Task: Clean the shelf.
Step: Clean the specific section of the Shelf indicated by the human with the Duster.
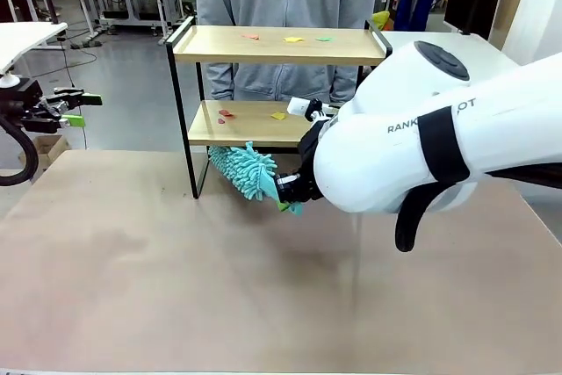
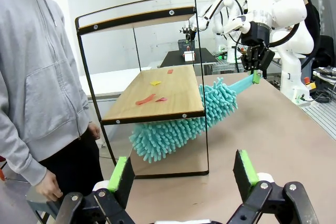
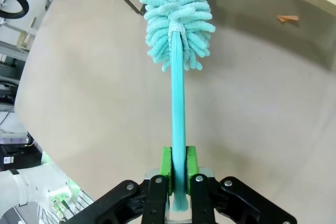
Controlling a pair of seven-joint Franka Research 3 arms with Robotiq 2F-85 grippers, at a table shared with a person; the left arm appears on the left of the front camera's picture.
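**Duster head sits low under the shelf's lower board**

The right jaws are clamped tight on the teal handle (image 3: 178, 119) of a fluffy duster (image 1: 244, 171). From the jaws the duster's long axis runs slantwise toward the left front leg of the shelf (image 1: 272, 45), which stands at the far side of the bench (image 1: 176, 287). Its head lies just under the front edge of the lower board (image 1: 255, 122). The coloured scraps (image 1: 226, 114) lie on top of that board and on the bench under it, so I judge the head must rise before sweeping the board. The left jaws gape wide and empty, well apart at the left, so the right arm is nearer.
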